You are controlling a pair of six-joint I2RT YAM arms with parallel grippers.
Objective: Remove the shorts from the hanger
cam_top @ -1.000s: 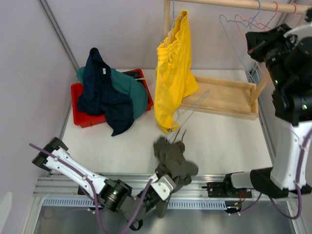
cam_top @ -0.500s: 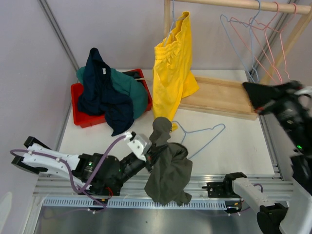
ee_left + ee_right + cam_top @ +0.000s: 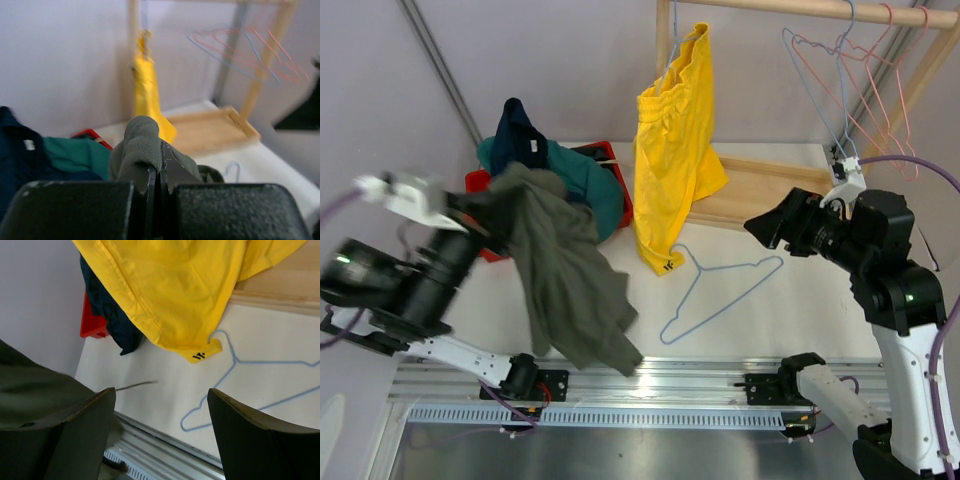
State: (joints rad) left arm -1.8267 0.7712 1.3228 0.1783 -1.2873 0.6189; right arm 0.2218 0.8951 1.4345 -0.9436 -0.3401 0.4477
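Olive-grey shorts, limp and creased, in the clenched left gripper; right gripper released

A robotics lab bench: bare lilac walls, aluminium mounting rail, white table

No legible text; black logo on yellow shorts hem.

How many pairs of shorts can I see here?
4: a yellow pair hanging on the rack, an olive pair held up at left, and a navy pair and teal pair heaped in the red bin. Others may be hidden in that heap.
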